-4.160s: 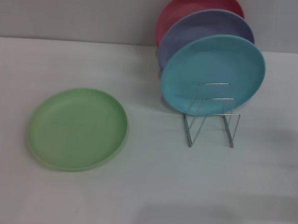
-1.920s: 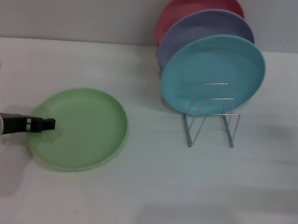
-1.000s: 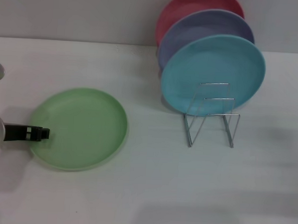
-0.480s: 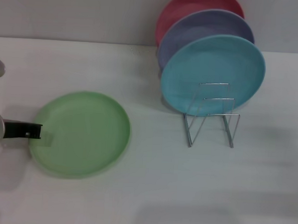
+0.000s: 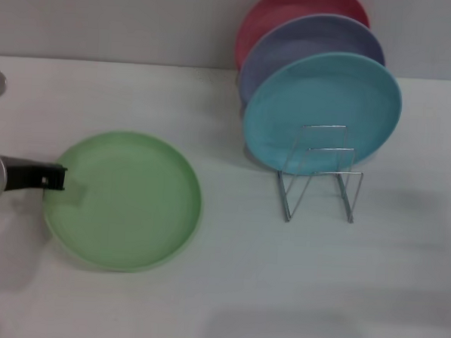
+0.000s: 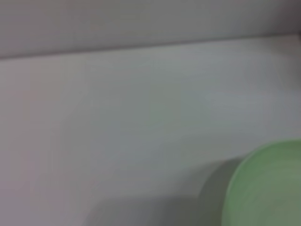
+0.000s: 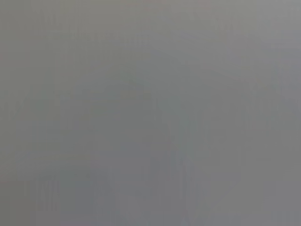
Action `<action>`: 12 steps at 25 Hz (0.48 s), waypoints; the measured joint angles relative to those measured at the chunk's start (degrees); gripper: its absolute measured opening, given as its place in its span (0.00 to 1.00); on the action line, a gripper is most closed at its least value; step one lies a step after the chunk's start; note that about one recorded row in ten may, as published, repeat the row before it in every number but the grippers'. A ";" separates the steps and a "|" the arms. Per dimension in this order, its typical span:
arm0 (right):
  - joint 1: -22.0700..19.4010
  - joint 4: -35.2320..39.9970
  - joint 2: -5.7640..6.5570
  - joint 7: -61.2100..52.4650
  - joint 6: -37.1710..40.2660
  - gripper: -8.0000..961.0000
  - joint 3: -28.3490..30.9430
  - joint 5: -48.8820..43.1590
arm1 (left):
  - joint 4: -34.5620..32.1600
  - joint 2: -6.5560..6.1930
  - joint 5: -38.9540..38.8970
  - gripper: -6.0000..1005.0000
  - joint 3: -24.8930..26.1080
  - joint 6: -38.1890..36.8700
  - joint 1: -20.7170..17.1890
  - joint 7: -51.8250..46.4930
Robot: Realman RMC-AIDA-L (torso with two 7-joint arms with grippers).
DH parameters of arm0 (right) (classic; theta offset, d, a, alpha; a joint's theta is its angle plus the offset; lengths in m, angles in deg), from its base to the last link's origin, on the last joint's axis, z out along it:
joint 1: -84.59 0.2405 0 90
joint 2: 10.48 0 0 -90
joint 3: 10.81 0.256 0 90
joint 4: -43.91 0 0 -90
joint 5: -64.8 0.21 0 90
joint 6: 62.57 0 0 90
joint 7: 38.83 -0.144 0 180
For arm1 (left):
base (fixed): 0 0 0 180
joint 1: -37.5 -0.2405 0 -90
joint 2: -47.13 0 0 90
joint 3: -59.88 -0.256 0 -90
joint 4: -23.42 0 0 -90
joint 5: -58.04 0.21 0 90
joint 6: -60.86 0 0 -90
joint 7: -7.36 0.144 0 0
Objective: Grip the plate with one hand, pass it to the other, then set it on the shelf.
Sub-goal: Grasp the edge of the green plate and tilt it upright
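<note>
The green plate (image 5: 123, 200) has been lifted a little and shifted to the right since half a second ago, and more shadow is now seen under its near edge. The plate is held at its left rim by the left gripper (image 5: 56, 177), whose black fingers (image 5: 51, 176) are clenched on that rim. The plate is kept nearly flat, just above the white tabletop (image 5: 227, 290), on the left side of the scene. In the left wrist view only a curved piece of the plate (image 6: 268, 188) is seen, with its shadow on the tabletop beside it. The wire shelf (image 5: 320, 174) is found well apart from the plate, to the right and farther back. Three plates are stood upright in it: a turquoise plate (image 5: 324, 98) at the front, a lavender plate (image 5: 292, 44) behind it, and a red plate (image 5: 279, 9) at the back. The two nearest wire loops are left bare. The right gripper is not seen anywhere; only plain grey is shown in the right wrist view.
</note>
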 joint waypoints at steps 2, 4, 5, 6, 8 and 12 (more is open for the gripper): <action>0.16 -0.01 0.11 -0.88 -0.02 0.83 -0.08 -0.02 | 2.43 0.04 -0.09 0.05 -0.05 -0.38 -0.95 0.53; 0.31 -1.30 0.38 -2.53 -0.07 0.83 -2.25 -0.04 | 6.35 0.05 -0.17 0.05 -0.64 -2.37 -3.00 1.23; 0.31 -2.33 0.55 -3.59 0.06 0.83 -3.43 -0.12 | 7.77 0.01 -0.16 0.05 -0.96 -3.32 -3.79 1.37; 0.31 -2.33 0.55 -3.59 0.06 0.83 -3.43 -0.12 | 7.77 0.01 -0.16 0.05 -0.96 -3.32 -3.79 1.37; 0.43 -5.19 0.96 -6.67 1.33 0.83 -5.27 -1.20 | 9.98 -0.03 -0.15 0.05 -1.56 -5.19 -5.21 1.99; 1.05 -18.80 1.92 -19.98 11.94 0.83 -6.21 -13.06 | 12.45 -0.06 0.09 0.04 -3.02 -8.59 -6.90 3.04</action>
